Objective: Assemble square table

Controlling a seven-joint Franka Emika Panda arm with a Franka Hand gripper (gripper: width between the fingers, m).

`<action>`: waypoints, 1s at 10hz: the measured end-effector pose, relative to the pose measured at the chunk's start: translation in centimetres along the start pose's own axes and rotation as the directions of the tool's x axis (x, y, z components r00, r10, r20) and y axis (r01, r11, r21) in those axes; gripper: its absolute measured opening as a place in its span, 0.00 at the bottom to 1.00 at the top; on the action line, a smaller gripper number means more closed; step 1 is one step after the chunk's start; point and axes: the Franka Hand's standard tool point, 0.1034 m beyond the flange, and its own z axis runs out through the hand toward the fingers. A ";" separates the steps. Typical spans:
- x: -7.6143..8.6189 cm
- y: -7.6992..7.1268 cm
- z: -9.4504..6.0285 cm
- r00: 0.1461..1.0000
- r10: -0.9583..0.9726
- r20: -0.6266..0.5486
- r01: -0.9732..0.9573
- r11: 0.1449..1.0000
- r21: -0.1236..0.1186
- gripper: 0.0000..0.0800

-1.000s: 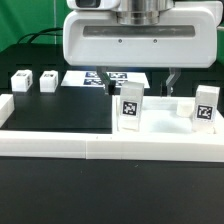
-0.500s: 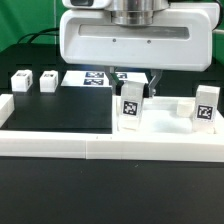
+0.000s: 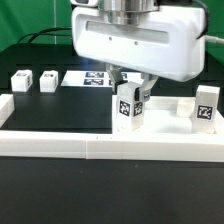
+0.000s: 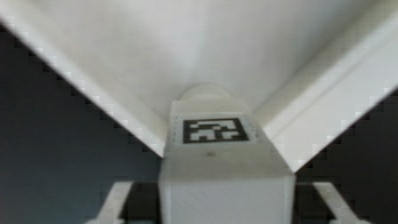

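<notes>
In the exterior view the gripper (image 3: 131,82) is hanging straight above the leg block (image 3: 128,106), which is standing upright, long axis vertical, just behind the near border wall (image 3: 100,148). It is white, with a black-and-white tag facing us. In the wrist view the leg block (image 4: 217,150) is sitting between the two fingers (image 4: 118,203), which have closed on it, so it is already held.
</notes>
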 end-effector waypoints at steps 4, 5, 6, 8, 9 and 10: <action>0.2 0.5 0.1 0.813 0.578 0.062 -0.581 0.813 0.038 0.37; 0.1 0.4 0.1 0.774 0.630 0.066 -0.632 0.774 0.034 0.37; 0.0 0.4 0.1 0.737 0.673 0.068 -0.675 0.737 0.030 0.37; 0.0 0.4 0.2 0.765 0.640 0.066 -0.643 0.765 0.032 0.37; -0.1 0.4 0.2 0.767 0.638 0.066 -0.641 0.767 0.032 0.67; 0.0 0.5 0.2 0.869 0.491 0.059 -0.493 0.869 0.043 0.67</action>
